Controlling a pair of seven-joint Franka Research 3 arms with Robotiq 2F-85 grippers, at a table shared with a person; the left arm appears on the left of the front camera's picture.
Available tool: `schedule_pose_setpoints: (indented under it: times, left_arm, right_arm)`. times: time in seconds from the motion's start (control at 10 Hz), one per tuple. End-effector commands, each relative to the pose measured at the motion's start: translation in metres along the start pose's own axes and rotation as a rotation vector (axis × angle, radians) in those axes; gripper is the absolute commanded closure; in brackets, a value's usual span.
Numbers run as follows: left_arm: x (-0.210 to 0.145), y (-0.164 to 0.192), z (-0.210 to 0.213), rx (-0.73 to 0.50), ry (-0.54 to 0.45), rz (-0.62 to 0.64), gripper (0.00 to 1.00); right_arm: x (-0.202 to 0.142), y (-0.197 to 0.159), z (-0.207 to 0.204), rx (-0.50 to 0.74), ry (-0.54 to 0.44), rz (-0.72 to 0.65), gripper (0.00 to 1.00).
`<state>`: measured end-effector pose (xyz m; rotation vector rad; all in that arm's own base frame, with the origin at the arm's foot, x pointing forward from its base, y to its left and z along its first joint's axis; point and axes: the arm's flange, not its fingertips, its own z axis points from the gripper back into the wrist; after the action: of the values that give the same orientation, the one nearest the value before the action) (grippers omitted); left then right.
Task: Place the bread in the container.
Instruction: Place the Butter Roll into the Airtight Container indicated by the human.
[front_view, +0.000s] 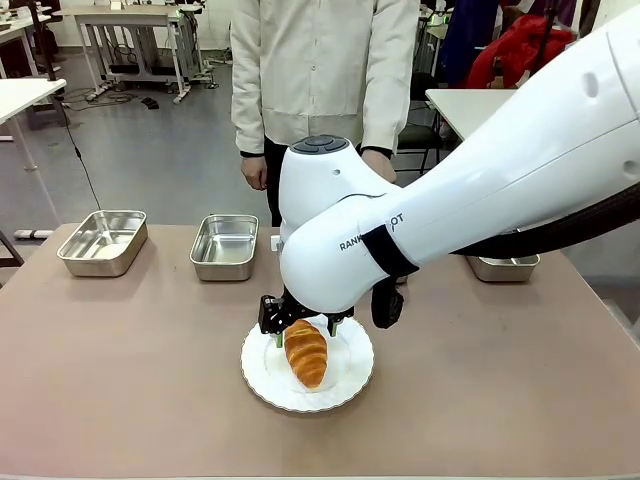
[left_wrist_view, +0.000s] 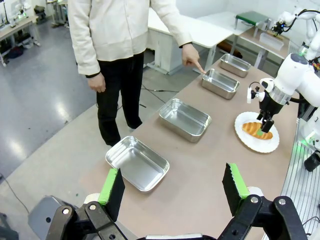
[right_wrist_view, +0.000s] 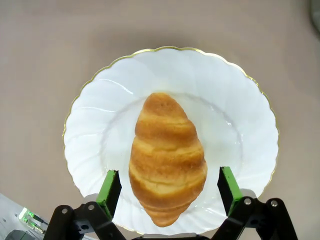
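Tan table (front_view: 120, 380) in an open workroom; bare surface surrounds the white scalloped plate (front_view: 345, 385) near the robot-side edge. Steel pans line the far edge; a person's hand (left_wrist_view: 190, 56) points at the third pan (left_wrist_view: 220, 83), counted in the left wrist view. The bread (right_wrist_view: 166, 157) lies on the plate, between the fingers of the right gripper (right_wrist_view: 167, 186), which straddle its wider end at full spread, pads just clear of the crust, nothing gripped. The left gripper (left_wrist_view: 172, 187) hangs off the table's end, jaws wide, empty.
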<state>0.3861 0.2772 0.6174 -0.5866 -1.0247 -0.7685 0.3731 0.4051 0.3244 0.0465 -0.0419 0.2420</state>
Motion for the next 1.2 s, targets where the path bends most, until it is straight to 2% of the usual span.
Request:
schedule_pose_setpoints:
  times: [0.0, 0.5, 0.6, 0.7, 0.8, 0.9, 1.0, 1.1]
  left_arm:
    - [0.001, -0.002, 0.001, -0.007, -0.015, -0.018, 0.00]
    - [0.001, -0.002, 0.001, -0.007, -0.015, -0.018, 0.00]
    - [0.001, -0.002, 0.001, -0.007, -0.015, -0.018, 0.00]
    - [0.001, -0.002, 0.001, -0.007, -0.015, -0.018, 0.00]
    - [0.001, -0.002, 0.001, -0.007, -0.015, -0.018, 0.00]
    - [0.001, -0.002, 0.001, -0.007, -0.015, -0.018, 0.00]
    - [0.001, -0.002, 0.001, -0.007, -0.015, -0.018, 0.00]
    - [0.001, -0.002, 0.001, -0.007, -0.015, -0.018, 0.00]
  right_arm:
    - [0.001, 0.006, -0.012, -0.026, -0.022, -0.037, 0.00]
    - [0.002, 0.011, -0.026, -0.050, -0.010, -0.004, 0.00]
    - [0.002, 0.011, -0.027, -0.059, -0.008, -0.014, 0.20]
    - [0.002, 0.010, -0.027, -0.071, -0.015, -0.021, 0.20]
    - [0.003, 0.010, -0.027, -0.070, -0.019, -0.020, 0.40]
    - [0.003, 0.009, -0.028, -0.069, -0.030, -0.016, 0.25]
    - [0.004, 0.009, -0.029, -0.059, -0.022, -0.009, 0.60]
    - [0.005, 0.007, -0.028, -0.065, -0.069, -0.040, 0.45]
